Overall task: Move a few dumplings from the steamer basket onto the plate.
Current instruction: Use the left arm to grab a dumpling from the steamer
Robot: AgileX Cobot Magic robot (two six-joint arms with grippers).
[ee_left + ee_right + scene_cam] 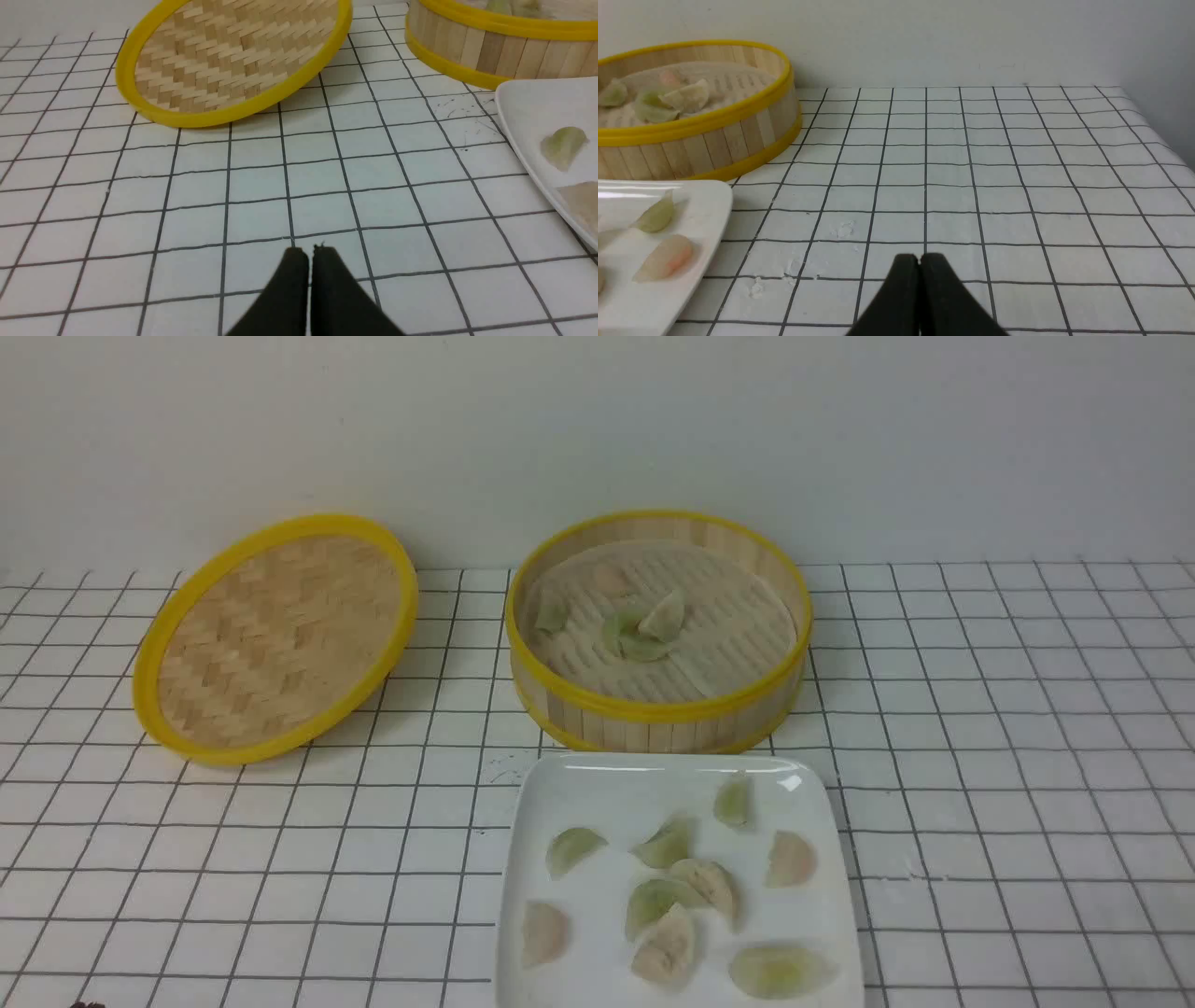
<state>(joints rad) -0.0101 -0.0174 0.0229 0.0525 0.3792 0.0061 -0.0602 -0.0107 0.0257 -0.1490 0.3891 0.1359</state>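
On our grid-lined tablecloth [980, 756], about nine dumplings [667, 843] lie on the plate [597, 793]; a few sit in the steamer basket [653, 728]. Our left gripper [310, 254] and right gripper [919, 259] are pinched closed, empty; we judge the task not yet done.

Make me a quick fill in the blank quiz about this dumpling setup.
1. The plate holding dumplings is ____ in shape.
2. The woven lid sits on the ____ side of the steamer basket.
3. The left hand and right hand are both ____.
Missing: square; left; shut.
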